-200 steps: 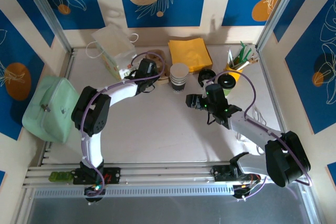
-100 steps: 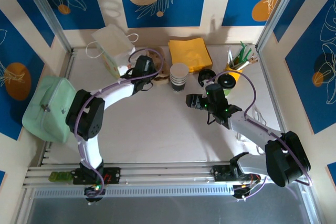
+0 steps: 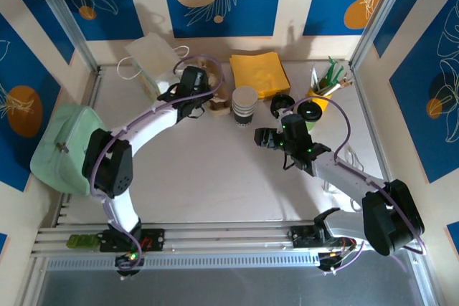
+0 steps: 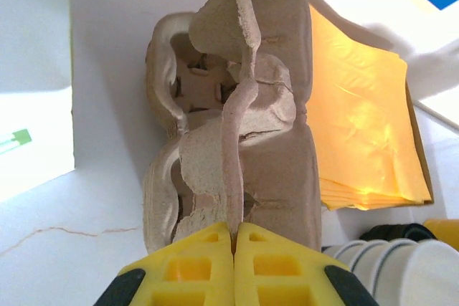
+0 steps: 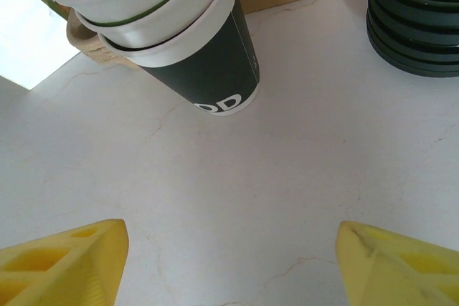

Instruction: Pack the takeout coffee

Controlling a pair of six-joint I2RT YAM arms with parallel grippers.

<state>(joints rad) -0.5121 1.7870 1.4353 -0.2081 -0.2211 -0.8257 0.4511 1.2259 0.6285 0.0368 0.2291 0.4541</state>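
**A:** Where does the coffee (image 3: 310, 112) stand?

**B:** Far right on the bench (image 3: 215, 177), upright, its round black lid facing up. It is just beside the right arm's wrist and near the lids (image 3: 281, 103).

**A:** And from the right pincer (image 3: 262, 137)?

**B:** To the right and a little farther back. That pincer points left and far toward the stack (image 3: 244, 104), jaws wide with nothing between them, so the coffee sits off its line, not ahead. The right arm is much the nearer.

**A:** The left pincer (image 4: 234, 240)?

**B:** Closed tight on the thin middle ridge of the carrier (image 4: 272, 127), far centre, between the bag (image 3: 154, 66) and the stack. The coffee lies well to its right, with stack and lids between.

**A:** What does the next move likely turn on?

**B:** Probably on closing that gap between carrier and coffee. The upright axis suits a side grip by the right pincer.

**A:** Materials?

**B:** The carrier is moulded pulp, tan, rough and fibrous, with ragged edges and rounded wells. The stack is smooth paper with nested white rims, the lowest cup dark with white lettering. The lids are glossy black plastic, ribbed. The napkins (image 4: 366, 127) are flat yellow sheets, squared up. The bench is white and matte, with faint hairline veins.
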